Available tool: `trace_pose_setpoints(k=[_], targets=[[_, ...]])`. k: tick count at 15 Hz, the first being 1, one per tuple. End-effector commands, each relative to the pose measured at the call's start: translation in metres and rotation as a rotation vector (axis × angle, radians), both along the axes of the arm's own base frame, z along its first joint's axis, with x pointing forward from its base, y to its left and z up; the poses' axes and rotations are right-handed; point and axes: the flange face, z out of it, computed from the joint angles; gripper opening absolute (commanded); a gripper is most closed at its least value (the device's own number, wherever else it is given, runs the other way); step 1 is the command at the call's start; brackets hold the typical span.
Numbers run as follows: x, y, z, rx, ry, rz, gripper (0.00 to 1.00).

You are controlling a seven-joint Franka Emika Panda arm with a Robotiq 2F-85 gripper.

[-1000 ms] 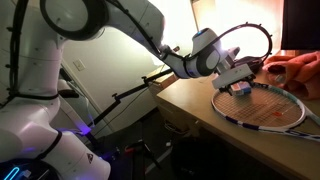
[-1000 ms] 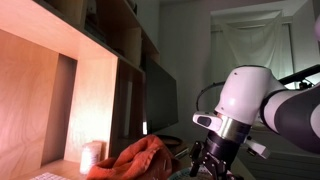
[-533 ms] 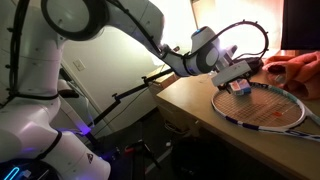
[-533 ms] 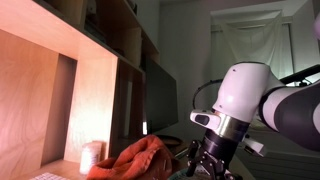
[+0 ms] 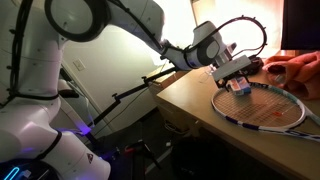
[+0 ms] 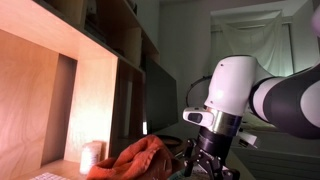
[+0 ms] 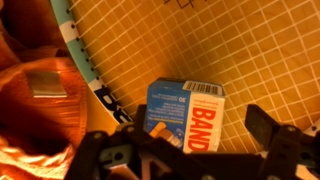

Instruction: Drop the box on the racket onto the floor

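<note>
Blue box (image 7: 185,118) — on racket (image 7: 240,50), beneath end effector (image 7: 188,140)

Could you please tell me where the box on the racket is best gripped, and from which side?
Probably from above, across the two long sides of the box. It sits free on the strings of the racket, and the open gripper straddles it with a finger on each side.

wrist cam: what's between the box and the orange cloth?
The rim of the racket, plus a strip of its strings, seen in the wrist view. The box sits on the strings inside the rim; the orange cloth lies outside it.
</note>
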Motion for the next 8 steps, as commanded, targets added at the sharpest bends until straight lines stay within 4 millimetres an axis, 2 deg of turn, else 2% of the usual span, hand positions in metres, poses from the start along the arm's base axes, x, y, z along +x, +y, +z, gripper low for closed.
trace_pose_setpoints(k=[1, 8], targets=[[0.011, 0.002, 0.002, -0.019, 0.032, 0.033, 1.0], [0.02, -0.001, -0.009, -0.044, 0.074, 0.054, 1.0]])
